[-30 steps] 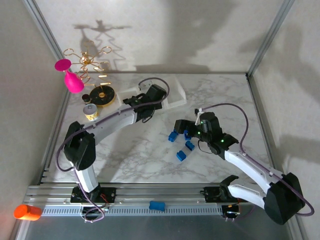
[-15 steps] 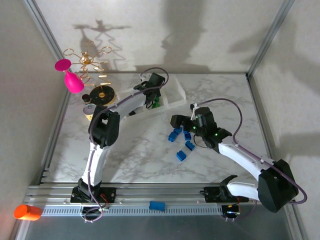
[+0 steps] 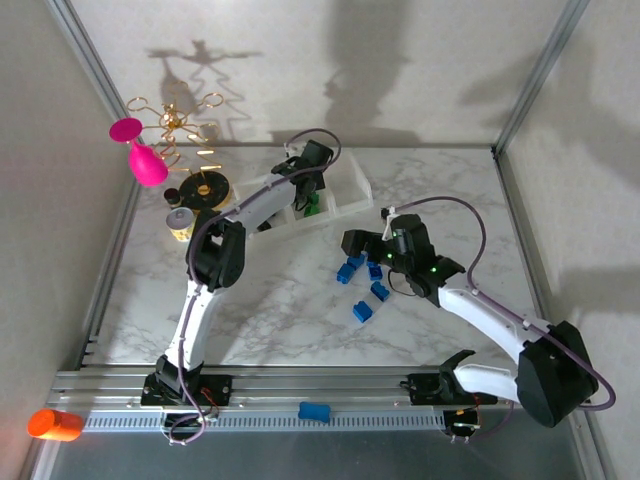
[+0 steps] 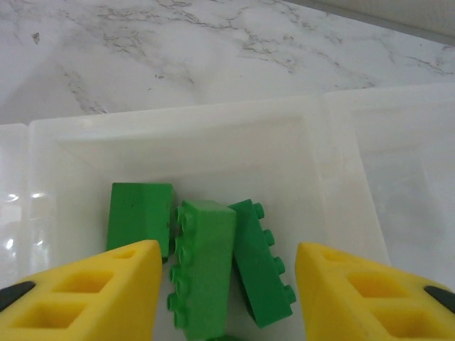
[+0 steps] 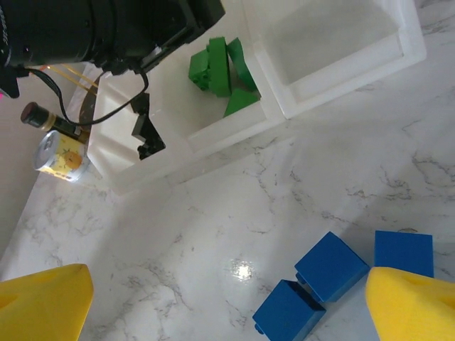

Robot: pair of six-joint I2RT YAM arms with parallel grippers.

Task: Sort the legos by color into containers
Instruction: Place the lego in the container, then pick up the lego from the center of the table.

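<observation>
Now the green legos (image 4: 206,263) lie in a small heap in the middle box of the clear tray (image 4: 313,142), and the left gripper (image 4: 227,288) hangs right over them. Its yellow fingers (image 4: 106,291) stand partly apart, with nothing held between them, so the green drop looks done. A black lego (image 5: 147,136) lies in the box on one side of the green ones, and the box on the other side is bare. Five blue legos (image 3: 362,311) are still out on the marble table (image 3: 280,300), well apart from the tray. The right gripper (image 5: 227,298) hovers just above them with its fingers spread wide and nothing in them. So the step in hand looks like the end of the green drop. Next, I think, the right gripper needs to go down over one blue lego, pinch it on its flat sides, and carry it to the bare box. The left arm should lift up and away first, so the two arms do not bump over the tray. Against the picture from a second ago, the left arm has come down: then its gripper was higher over the tray, and now it is over the middle box. The right arm has shifted a little, and the blue legos have not moved.
</observation>
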